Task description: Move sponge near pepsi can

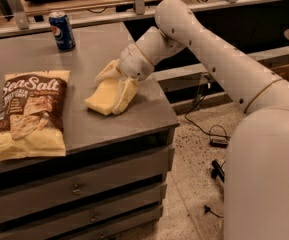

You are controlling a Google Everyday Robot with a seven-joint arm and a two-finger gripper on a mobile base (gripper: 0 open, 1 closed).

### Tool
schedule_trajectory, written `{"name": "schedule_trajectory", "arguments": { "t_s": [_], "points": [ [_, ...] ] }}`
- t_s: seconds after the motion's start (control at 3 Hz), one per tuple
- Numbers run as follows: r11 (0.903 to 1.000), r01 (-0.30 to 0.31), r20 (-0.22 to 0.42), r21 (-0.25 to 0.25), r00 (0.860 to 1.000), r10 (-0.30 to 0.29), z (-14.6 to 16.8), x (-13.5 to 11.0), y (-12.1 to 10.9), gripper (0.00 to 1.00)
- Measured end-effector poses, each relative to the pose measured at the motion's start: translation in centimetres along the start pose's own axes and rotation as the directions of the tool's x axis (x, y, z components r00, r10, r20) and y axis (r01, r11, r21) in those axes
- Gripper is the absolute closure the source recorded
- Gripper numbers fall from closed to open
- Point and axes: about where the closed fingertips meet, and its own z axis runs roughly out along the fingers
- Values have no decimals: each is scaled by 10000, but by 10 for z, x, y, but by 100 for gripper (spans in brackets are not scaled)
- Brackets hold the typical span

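Observation:
The pale yellow sponge [100, 98] lies on the grey cabinet top [89, 49], near its right side. My gripper [113, 86] is down over the sponge's right half, open. One finger [104, 73] sits at the sponge's far edge and the other finger [126, 96] at its near right edge, so the sponge lies between them. The dark blue pepsi can [62, 30] stands upright at the back of the cabinet top, well to the left of and behind the sponge.
A large brown-and-yellow "Sea Salt" chip bag [28, 115] lies flat on the left of the cabinet top. The cabinet has drawers [79, 189] below. Cables [210, 134] lie on the speckled floor to the right. A wooden shelf runs behind.

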Motion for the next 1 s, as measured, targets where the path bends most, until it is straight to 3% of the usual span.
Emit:
{"name": "schedule_trajectory", "arguments": {
  "t_s": [0.67, 1.0],
  "points": [
    [10000, 2, 3, -3, 10000, -2, -1, -2, 0, 83],
    [9995, 177, 683, 256, 9975, -194, -10, -3, -4, 100]
  ]
}}
